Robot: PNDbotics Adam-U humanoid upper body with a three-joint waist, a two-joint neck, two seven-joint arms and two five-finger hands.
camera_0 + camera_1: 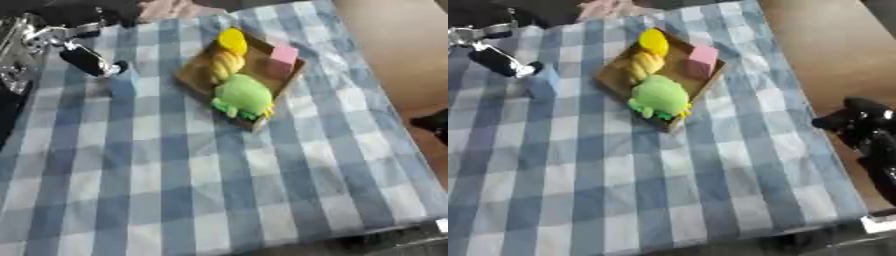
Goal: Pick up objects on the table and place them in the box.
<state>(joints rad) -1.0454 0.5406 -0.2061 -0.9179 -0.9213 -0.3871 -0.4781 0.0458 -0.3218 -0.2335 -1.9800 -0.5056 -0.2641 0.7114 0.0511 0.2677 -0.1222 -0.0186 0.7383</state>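
My right hand [866,131] shows clearly only in the right eye view, a black shape beyond the right edge of the blue-and-white checked tablecloth [623,175], over the brown surface beside it; I cannot tell whether its fingers are straight or curled. The left eye view catches only a dark sliver of it at the right border.

My left hand [87,59], black with silver joints, comes in from the upper left. Its dark fingers [86,61] point down and to the right, toward a small pale blue block [124,80] standing on the cloth just beside the fingertips. The fingers look fairly straight and are wrapped round nothing; whether they touch the block I cannot tell.

The shallow brown wooden box [194,75] lies askew on the far part of the cloth, to the right of my left hand and near it. In it lie a yellow rounded piece [232,40], a ridged yellowish bread-like piece [227,65], a pink cube [283,55] and a green soft toy [242,95] that hangs over the near rim.
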